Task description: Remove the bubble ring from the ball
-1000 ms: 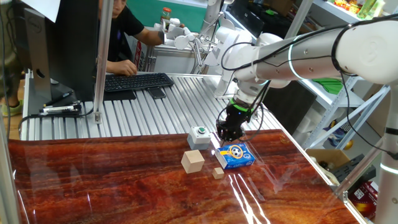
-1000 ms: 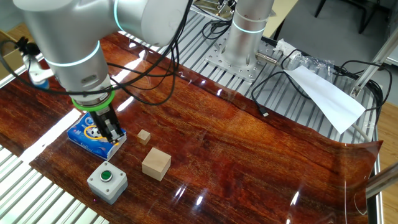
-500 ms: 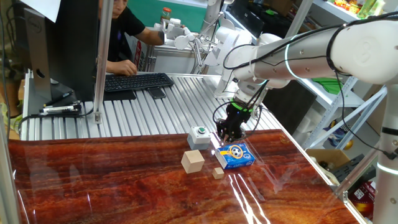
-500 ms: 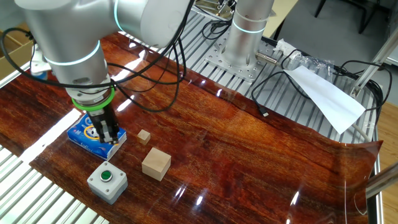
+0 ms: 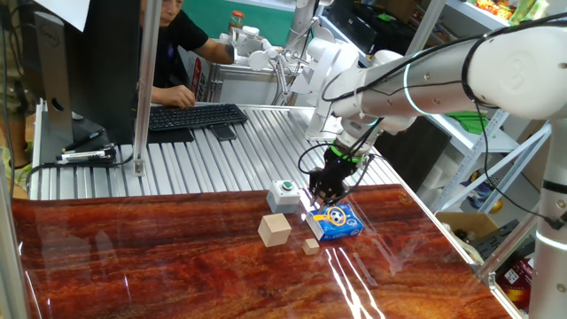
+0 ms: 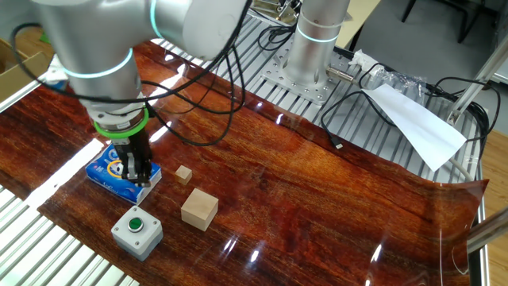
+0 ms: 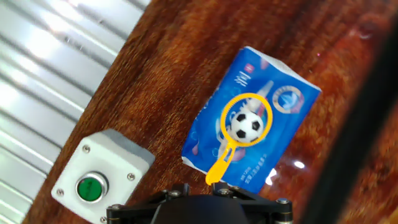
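As seen from hand view, bubble ring (image 7: 244,128) encircles ball (image 7: 247,125) atop blue pack (image 7: 273,106), stem toward gripper (image 6: 133,176). Gripper hovers above pack; jaw opening unclear, fingertips hidden. Grey button box (image 7: 102,177) beside pack.

Robot arm (image 5: 461,75): thick rounded links in glossy white-grey casing, cylindrical joints, one fixed view. A thin glowing cyan-green ring encircles a joint on the forearm; a second lit ring sits on the white cylindrical base column (image 6: 316,44) in the other fixed view. Wrist section above the gripper: bright green collar band (image 6: 121,127) over a black segment. Black cables (image 6: 198,87) loop loosely from the wrist along the links. Gripper (image 6: 132,168): black, narrow, two slim dark fingers. In the hand view, only the black housing edge (image 7: 199,208) of the hand shows, angular, with small round silver screw heads along its top.
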Motion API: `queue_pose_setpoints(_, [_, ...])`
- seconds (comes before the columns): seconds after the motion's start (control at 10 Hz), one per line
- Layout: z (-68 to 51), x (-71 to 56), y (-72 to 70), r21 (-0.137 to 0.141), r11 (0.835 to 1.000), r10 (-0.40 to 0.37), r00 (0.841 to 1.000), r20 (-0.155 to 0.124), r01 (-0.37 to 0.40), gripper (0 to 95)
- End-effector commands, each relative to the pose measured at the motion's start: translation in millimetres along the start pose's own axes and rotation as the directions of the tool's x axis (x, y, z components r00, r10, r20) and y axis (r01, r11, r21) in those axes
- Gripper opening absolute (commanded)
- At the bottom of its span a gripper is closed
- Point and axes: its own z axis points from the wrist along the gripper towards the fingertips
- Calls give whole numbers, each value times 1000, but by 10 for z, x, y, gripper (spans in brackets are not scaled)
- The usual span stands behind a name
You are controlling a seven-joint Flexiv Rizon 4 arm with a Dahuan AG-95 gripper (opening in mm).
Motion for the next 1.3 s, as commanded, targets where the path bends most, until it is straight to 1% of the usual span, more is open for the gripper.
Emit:
queue_pose_setpoints(0.1, [7, -10, 12, -27, 994, 108, 994, 26, -108, 190])
queue_pose_setpoints(0.4, [8, -14, 10, -49, 985, 169, 985, 42, -167, 190])
queue_pose_setpoints(0.5, [8, -14, 9, -57, 980, 193, 979, 61, -189, 190])
queue_pose_setpoints(0.6, [9, -15, 9, -61, 977, 208, 975, 74, -203, 190])
queue_pose_setpoints(0.7, [9, -16, 8, -62, 976, 213, 974, 77, -209, 190])
queue_pose_setpoints(0.8, [10, -19, 6, -66, 971, 235, 968, 82, -230, 190])
queue_pose_setpoints(1.0, [10, -20, 5, -75, 962, 269, 960, 80, -263, 190])
queue_pose_setpoints(1.3, [13, -31, -3, -83, 946, 318, 946, 65, -313, 190])
